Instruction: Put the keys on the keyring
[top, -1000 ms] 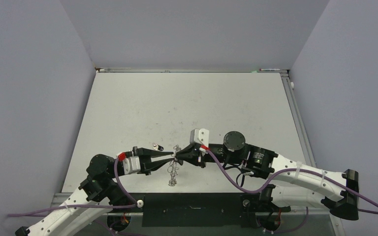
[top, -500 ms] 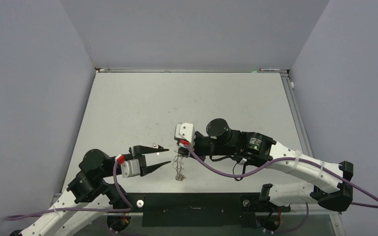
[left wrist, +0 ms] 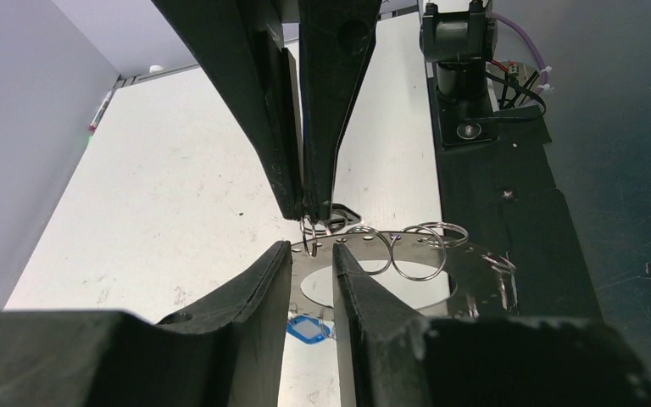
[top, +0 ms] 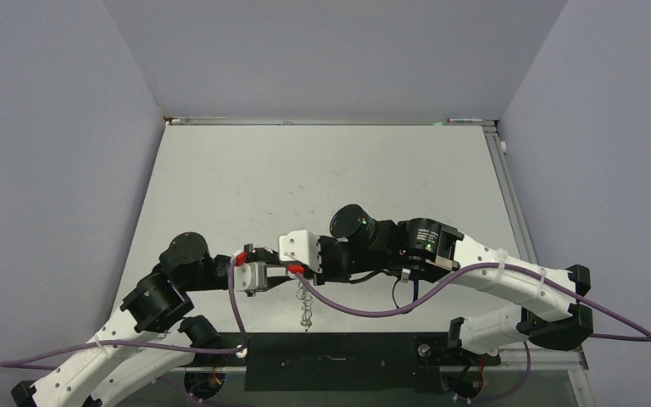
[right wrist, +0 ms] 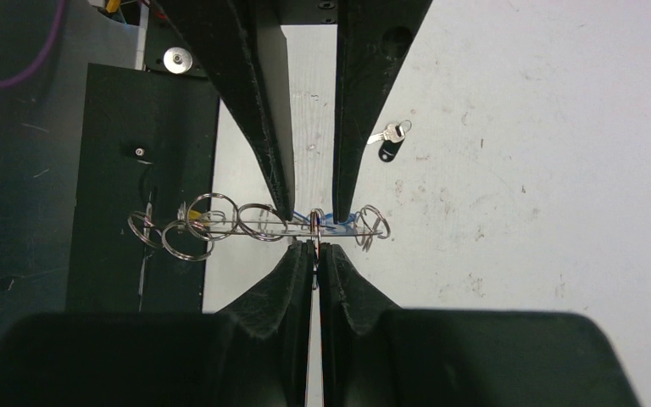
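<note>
My right end effector is pinched nearly closed on 1 wire loop of the keyring, held on edge at mid-frame. My left end effector stands partly open, gripping nothing, its tips either side of that loop. 1 black-headed key lies on the counter, upper right in the right wrist view.

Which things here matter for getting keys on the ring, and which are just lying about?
Job:
keyring, hanging from the right gripper by a wire loop
blue key by the ring
black key, lying loose
left gripper, open at the ring

Lying about:
black base plate
purple cable
</note>
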